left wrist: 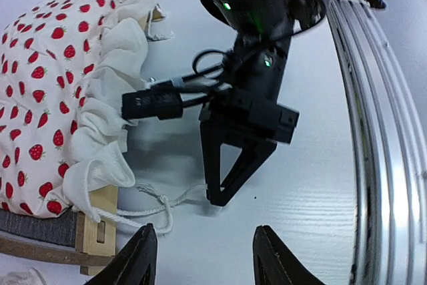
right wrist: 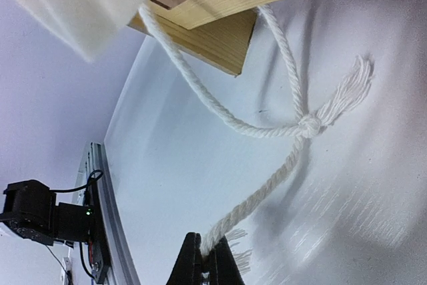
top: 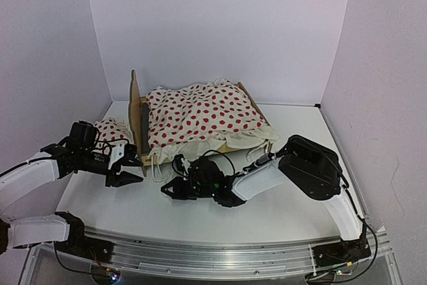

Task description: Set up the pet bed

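The pet bed [top: 135,108] stands at the table's back, its scalloped headboard to the left. The white red-dotted blanket [top: 200,115] covers it. In the left wrist view its plywood corner [left wrist: 97,221] and grey felt edge [left wrist: 33,227] show under the blanket [left wrist: 53,85]. A white knotted rope [right wrist: 267,185] hangs from the frame corner [right wrist: 220,38] onto the table. My right gripper [right wrist: 207,255] is shut on the rope's frayed end; it also shows in the top view [top: 167,190] and the left wrist view [left wrist: 220,195]. My left gripper [left wrist: 203,261] is open and empty, just left of the rope [left wrist: 143,211].
The small red-dotted pillow [top: 110,128] lies left of the headboard, behind my left gripper [top: 127,168]. The metal rail [left wrist: 380,165] runs along the table's near edge. White walls close the back and both sides.
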### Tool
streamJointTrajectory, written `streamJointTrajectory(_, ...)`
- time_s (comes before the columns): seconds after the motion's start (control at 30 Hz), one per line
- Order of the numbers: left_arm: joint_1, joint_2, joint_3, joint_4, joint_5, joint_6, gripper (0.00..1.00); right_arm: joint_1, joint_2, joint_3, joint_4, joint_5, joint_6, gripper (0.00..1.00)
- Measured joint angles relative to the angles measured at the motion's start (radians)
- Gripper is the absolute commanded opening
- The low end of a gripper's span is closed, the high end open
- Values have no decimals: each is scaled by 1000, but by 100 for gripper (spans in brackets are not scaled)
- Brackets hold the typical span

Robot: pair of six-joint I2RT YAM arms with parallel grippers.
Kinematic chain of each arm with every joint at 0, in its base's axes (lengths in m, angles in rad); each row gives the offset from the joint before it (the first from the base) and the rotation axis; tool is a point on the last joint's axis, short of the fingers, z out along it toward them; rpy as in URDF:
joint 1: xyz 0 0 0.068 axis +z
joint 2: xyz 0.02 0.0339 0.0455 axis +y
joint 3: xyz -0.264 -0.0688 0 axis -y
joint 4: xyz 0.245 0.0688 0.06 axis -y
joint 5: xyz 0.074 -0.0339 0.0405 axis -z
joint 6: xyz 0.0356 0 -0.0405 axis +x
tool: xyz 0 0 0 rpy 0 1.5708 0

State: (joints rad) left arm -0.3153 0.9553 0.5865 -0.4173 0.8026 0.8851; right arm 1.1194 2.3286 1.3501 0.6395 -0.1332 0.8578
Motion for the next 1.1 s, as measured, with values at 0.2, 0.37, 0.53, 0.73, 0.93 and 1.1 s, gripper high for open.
streamJointTrajectory(0.2,-38,15,-159,174,4,231,54,0,-34,-8,-6,-4,50,0)
streamJointTrajectory(0.37,-153,105,-254,404,-72,245,54,0,-34,-8,0,4,122,0)
streamJointTrajectory(0.53,-175,226,-310,621,-175,217,49,0,-34,-10,35,34,204,0)
streamJointTrajectory(0.73,-190,347,-308,764,-248,172,44,0,-34,-11,80,58,270,0)
streamJointTrajectory(0.93,-215,424,-246,797,-303,87,32,0,-34,-11,113,70,311,0)
streamJointTrajectory(1.1,-216,440,-202,809,-342,15,5,-2,-28,-11,139,80,330,0)
